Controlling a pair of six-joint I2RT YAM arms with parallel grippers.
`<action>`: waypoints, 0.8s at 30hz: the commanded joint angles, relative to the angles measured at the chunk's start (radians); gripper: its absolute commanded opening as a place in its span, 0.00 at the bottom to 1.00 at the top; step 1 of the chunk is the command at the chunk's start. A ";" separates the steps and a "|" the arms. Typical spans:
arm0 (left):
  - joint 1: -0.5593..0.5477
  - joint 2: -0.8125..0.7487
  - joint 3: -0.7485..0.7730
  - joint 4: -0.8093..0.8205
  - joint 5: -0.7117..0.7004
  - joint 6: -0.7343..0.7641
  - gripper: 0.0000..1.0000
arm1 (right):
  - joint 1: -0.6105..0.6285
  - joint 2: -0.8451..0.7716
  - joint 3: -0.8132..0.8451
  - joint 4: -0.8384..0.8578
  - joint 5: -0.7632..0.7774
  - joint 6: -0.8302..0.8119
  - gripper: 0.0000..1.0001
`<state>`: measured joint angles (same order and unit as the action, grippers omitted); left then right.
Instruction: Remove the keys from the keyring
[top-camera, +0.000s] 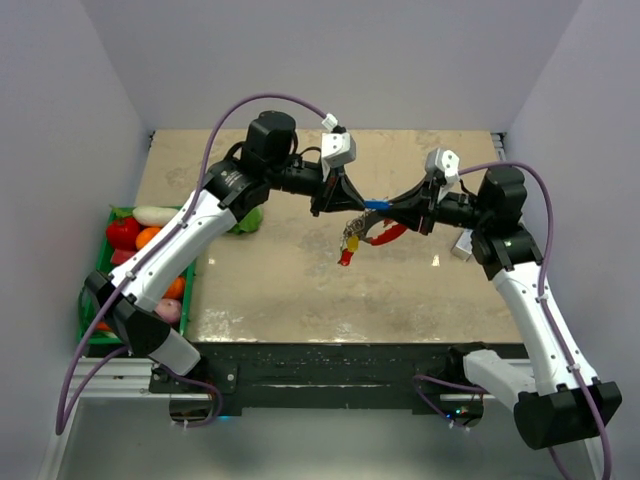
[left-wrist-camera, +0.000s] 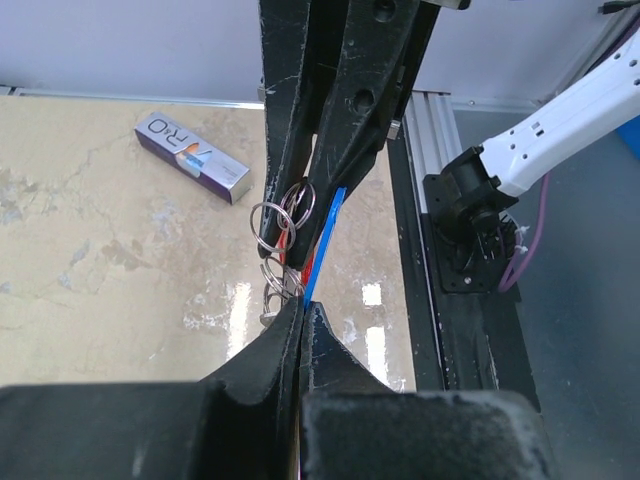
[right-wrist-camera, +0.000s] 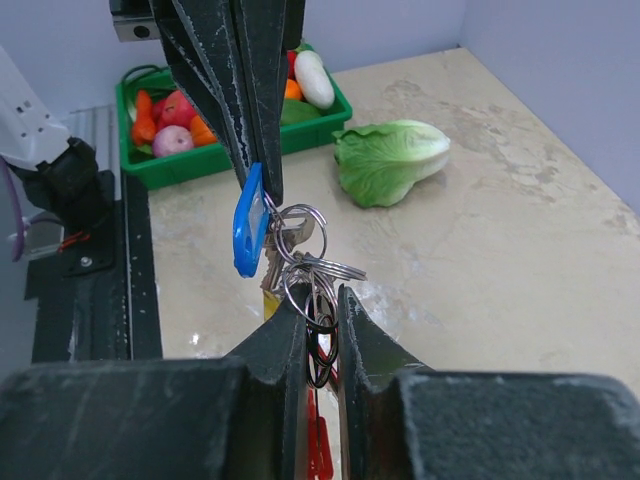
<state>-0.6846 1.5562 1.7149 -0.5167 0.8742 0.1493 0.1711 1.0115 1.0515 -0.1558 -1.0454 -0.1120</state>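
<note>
Grips the blue-tagged key (right-wrist-camera: 247, 222) in the tightly shut left claw (left-wrist-camera: 302, 312) and the keyring (right-wrist-camera: 310, 262) in the narrowly closed right claw (right-wrist-camera: 318, 300), tip to tip in mid-air over the counter (top-camera: 300, 290), with the keys (top-camera: 347, 248) and red fob (top-camera: 392, 234) dangling below.

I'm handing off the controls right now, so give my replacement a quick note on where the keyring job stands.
The left tool is shut on the blue tag.
The right tool is closed on the keyring.
Things: the keys and red fob hang in the air between both tools, above the table.
Done: bunch lifted and held from both sides.
Left: no key seen loose; all have to come off the ring.
</note>
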 joint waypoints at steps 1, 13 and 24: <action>0.013 -0.042 0.018 0.023 0.069 0.012 0.00 | -0.015 -0.014 0.024 0.105 -0.090 0.101 0.00; 0.013 -0.033 0.017 0.047 0.095 -0.027 0.00 | -0.004 -0.010 0.022 0.130 -0.061 0.143 0.00; 0.013 -0.027 0.020 0.063 0.071 -0.045 0.00 | 0.034 -0.008 0.025 0.090 -0.045 0.118 0.00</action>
<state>-0.6788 1.5497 1.7149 -0.5098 0.9394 0.1234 0.1856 1.0122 1.0515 -0.0902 -1.0836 0.0048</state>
